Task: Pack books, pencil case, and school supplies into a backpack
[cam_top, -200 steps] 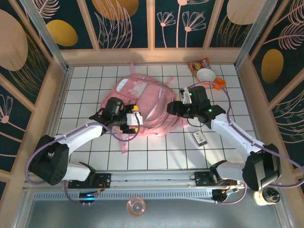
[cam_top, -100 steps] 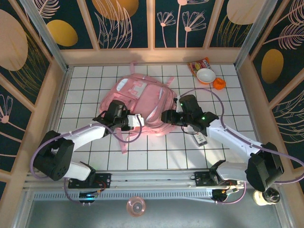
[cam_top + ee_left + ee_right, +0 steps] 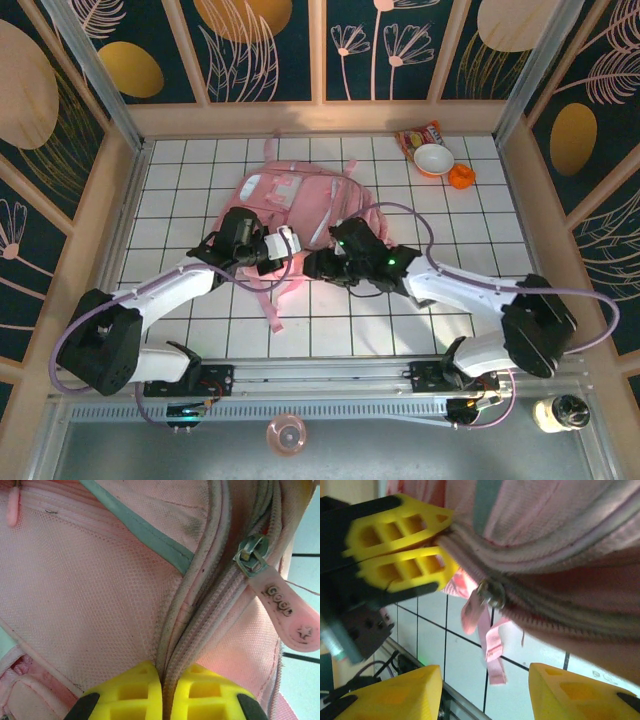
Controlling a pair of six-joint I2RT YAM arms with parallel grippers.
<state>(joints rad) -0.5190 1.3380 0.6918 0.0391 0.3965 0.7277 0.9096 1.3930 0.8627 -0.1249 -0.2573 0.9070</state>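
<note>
Two tools meet at the near edge of the backpack [image 3: 290,195], which lies flat on the table [image 3: 180,180] with its long axis running left to right across the table. It is soft pink, with mesh fabric, teal trim and glossy paler pockets. The left tool [image 3: 167,680] is pinched together on the backpack's zipper seam, and a pink star-marked zipper pull [image 3: 280,612] lies just to its right. The right tool [image 3: 485,690] faces that seam, fingers apart, holding nothing.

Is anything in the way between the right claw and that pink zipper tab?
Nothing visible does. The open right gripper faces the pink rubber zipper tab of the soft pink backpack across a clear gap. The left gripper, shut on the bag's zipper seam, sits off to one side.
</note>
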